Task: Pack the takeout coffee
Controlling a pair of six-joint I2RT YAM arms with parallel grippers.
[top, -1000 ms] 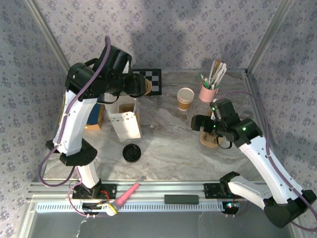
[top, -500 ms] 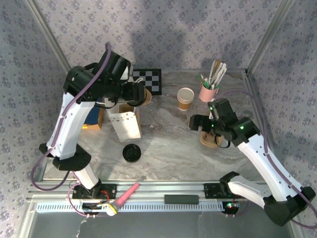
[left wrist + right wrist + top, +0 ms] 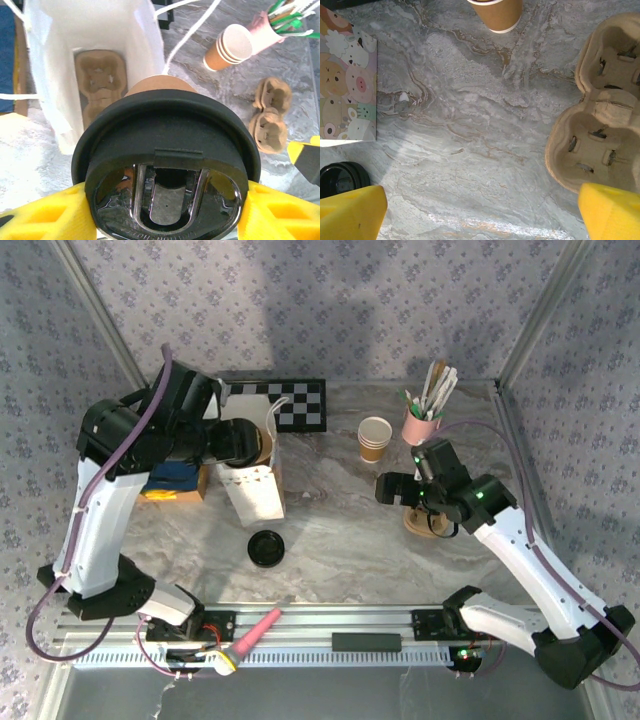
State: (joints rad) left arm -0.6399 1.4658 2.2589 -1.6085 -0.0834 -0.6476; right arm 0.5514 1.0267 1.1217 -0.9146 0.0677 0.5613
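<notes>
The takeout coffee (image 3: 160,84) is a brown paper cup under a black lid (image 3: 167,150). My left gripper (image 3: 165,212) is shut on it, a yellow finger (image 3: 42,217) pressing each side of the lid. In the top view the left gripper (image 3: 240,440) holds the cup (image 3: 265,443) over the open mouth of the white paper bag (image 3: 258,495). The bag's inside (image 3: 100,25) lies just beyond the cup, with a cardboard cup carrier (image 3: 100,80) at its bottom. My right gripper (image 3: 390,487) stands open over bare marble (image 3: 480,215), beside a second carrier (image 3: 600,125).
A stack of nested cups (image 3: 375,438) and a pink holder of stirrers (image 3: 422,425) stand at the back right. A loose black lid (image 3: 267,548) lies in front of the bag. A blue box (image 3: 175,478) sits left of the bag, a checkerboard (image 3: 300,402) behind it.
My left arm has swung left and back towards its base, carrying the lidded cup from near the checkerboard to above the bag's mouth. The right gripper drifted slightly left.
</notes>
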